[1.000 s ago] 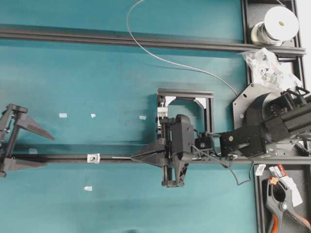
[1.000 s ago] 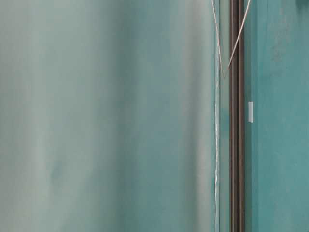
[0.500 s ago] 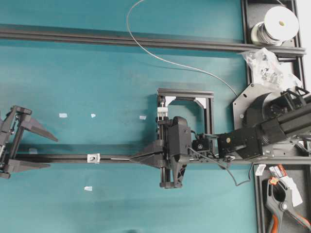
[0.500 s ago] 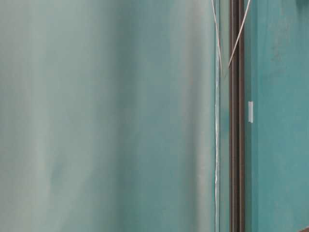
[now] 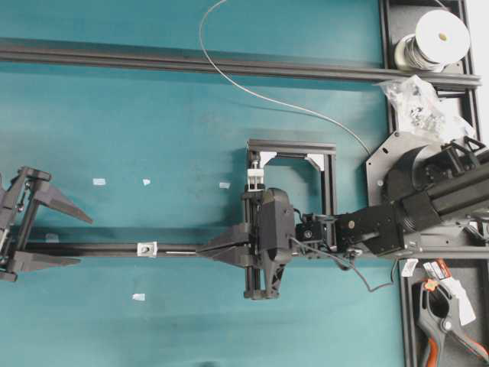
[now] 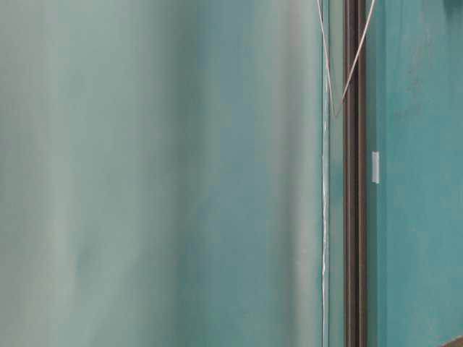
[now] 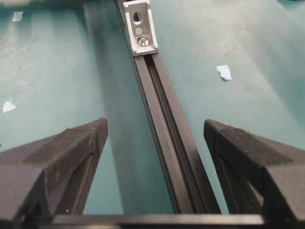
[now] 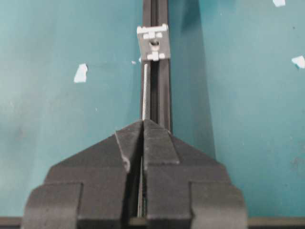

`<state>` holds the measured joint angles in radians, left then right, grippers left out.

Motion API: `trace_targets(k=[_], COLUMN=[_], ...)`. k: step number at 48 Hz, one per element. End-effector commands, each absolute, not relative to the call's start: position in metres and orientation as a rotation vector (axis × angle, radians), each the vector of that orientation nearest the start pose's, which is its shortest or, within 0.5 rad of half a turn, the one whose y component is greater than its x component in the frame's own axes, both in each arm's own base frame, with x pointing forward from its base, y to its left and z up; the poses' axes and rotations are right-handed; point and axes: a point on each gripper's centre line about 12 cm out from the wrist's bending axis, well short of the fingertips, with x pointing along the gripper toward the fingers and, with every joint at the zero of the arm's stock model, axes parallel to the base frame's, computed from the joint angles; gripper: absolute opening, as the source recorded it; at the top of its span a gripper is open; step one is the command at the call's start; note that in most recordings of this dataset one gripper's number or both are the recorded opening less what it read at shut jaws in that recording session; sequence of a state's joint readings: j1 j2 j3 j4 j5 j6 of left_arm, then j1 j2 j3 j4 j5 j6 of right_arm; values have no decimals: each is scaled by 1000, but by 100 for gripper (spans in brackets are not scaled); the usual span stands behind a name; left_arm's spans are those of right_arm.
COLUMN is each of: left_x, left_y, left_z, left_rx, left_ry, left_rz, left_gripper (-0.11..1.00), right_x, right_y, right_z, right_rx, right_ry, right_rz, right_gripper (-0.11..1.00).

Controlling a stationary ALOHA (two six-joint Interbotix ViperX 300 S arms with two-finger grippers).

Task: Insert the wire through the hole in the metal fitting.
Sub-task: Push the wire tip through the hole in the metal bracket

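While overhead hides gap, wrist view shows right hand (image 8: 143,125) pinching wire (image 8: 145,90) short of fitting (image 8: 153,42); left hand (image 7: 155,138) open.

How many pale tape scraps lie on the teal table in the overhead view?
5. Three in a row above the lower rail: far left, next, and right. One faint by the left gripper. One below the metal fitting. The arms may hide others.

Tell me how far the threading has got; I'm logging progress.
Done: the right gripper is shut on the thin silvery wire. In hand: its straight free end points along the black rail at the small square silver fitting, tip just short of it. Left: entering the hole. The left gripper waits open.
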<state>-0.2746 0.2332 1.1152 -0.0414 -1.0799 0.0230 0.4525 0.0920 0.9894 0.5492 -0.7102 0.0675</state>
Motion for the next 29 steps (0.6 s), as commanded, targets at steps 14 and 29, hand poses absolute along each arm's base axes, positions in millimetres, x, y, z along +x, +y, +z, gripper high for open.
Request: trace_targets(k=[14, 29], left_x=[301, 303], left_y=[-81, -82], left_z=[89, 90], left_rx=[41, 40], left_ry=[234, 228], left_rz=[-240, -242], left_gripper=[85, 85], right_x=[321, 323], right_y=[111, 111], right_z=[116, 114], right_rx=[323, 318], right_ry=[380, 379], right_rz=[4, 2], right_gripper=[-1, -1])
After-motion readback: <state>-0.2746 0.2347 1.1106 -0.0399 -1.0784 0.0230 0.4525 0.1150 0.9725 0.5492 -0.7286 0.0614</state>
